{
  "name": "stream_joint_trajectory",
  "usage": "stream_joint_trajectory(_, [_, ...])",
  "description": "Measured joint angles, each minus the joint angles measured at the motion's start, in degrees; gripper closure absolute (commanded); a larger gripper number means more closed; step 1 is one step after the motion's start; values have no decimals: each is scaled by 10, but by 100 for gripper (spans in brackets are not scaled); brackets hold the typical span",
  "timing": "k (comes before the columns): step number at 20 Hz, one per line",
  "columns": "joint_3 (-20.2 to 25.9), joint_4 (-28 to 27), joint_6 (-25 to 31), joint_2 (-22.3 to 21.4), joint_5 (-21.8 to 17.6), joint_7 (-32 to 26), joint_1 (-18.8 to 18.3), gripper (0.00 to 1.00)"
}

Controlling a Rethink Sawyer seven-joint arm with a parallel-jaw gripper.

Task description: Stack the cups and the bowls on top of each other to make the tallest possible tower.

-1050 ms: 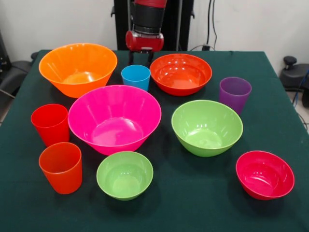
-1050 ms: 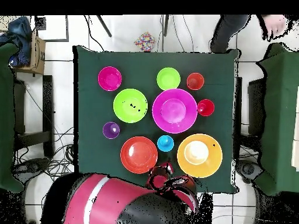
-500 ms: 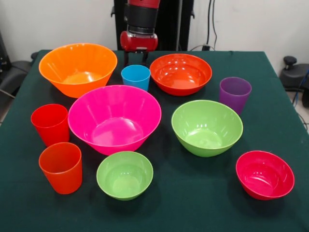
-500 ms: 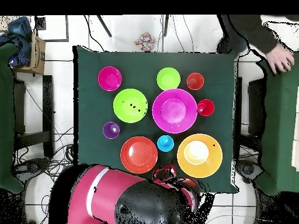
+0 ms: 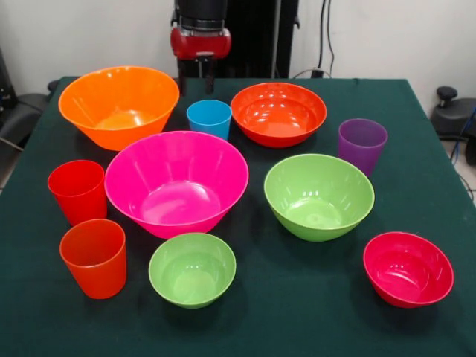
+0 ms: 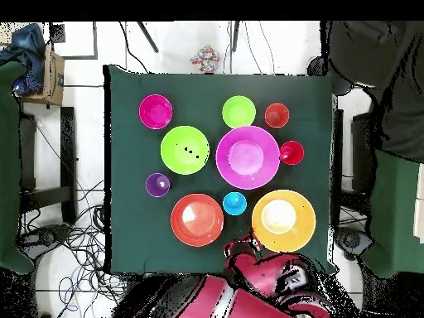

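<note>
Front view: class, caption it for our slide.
Ten unstacked bowls and cups on a green table; the gripper hangs beside the large orange bowl.

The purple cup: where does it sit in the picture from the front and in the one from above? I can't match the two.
Front view: the purple cup stands at the right, behind the medium lime green bowl.
Overhead view: the purple cup is left of centre, just below the medium lime green bowl.
Shared landmark: the shallow red-orange bowl, its other neighbour in both views.
</note>
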Motion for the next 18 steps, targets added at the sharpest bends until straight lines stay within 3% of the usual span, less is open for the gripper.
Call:
stream_joint_trajectory(8, [76, 32, 97, -91, -2, 0, -72, 0])
stream_joint_trajectory(18, [142, 54, 122, -149, -2, 0, -108, 0])
